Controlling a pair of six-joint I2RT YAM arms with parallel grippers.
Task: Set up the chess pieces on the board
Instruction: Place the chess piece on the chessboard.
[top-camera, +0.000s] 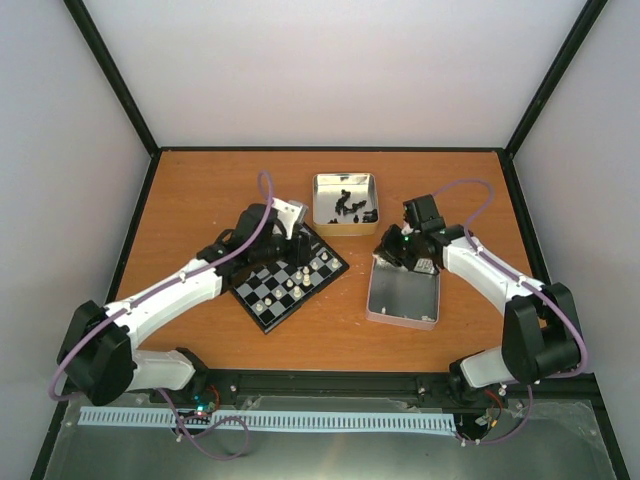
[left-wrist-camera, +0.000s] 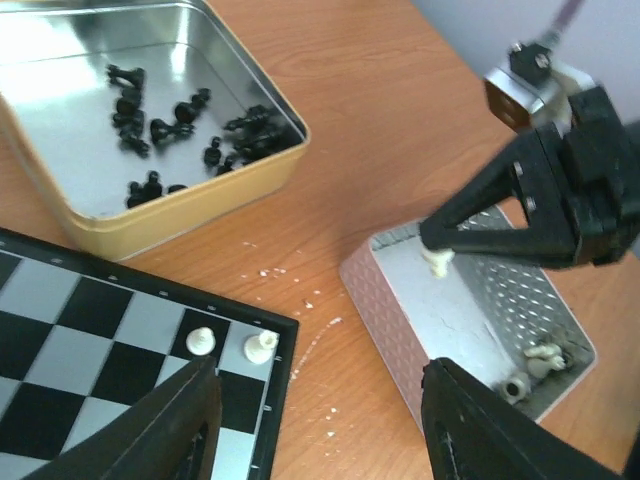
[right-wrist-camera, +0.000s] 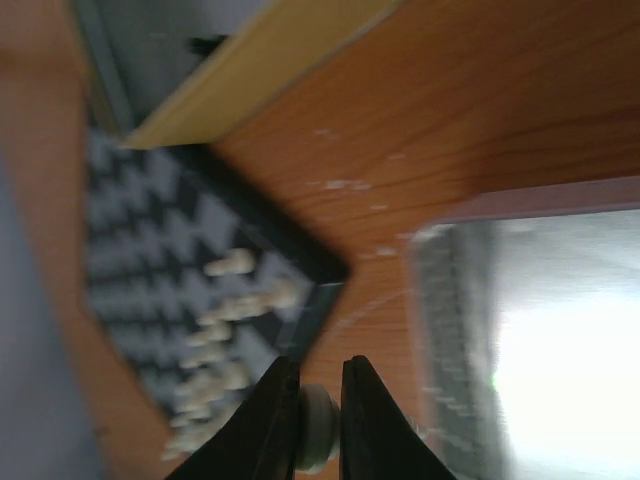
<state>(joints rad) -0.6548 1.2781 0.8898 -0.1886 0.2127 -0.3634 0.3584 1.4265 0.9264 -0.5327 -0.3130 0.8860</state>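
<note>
The board (top-camera: 287, 288) lies at the table's middle, tilted, with several cream-white chess pieces (top-camera: 303, 276) on its near right side. In the left wrist view two white pieces (left-wrist-camera: 201, 341) stand at the board's corner (left-wrist-camera: 100, 340). My left gripper (left-wrist-camera: 315, 425) is open and empty, hanging over that corner (top-camera: 303, 243). My right gripper (right-wrist-camera: 318, 410) is shut on a white chess piece (right-wrist-camera: 317, 428). It holds the piece (left-wrist-camera: 437, 262) above the far left end of the silver tin (left-wrist-camera: 455, 320). The right wrist view is blurred.
A gold tin (top-camera: 345, 228) with several black chessmen (left-wrist-camera: 180, 125) stands behind the board. The silver tin (top-camera: 403, 295) lies right of the board, with a few white pieces (left-wrist-camera: 538, 353) left in its corner. White crumbs dot the wood between board and tin.
</note>
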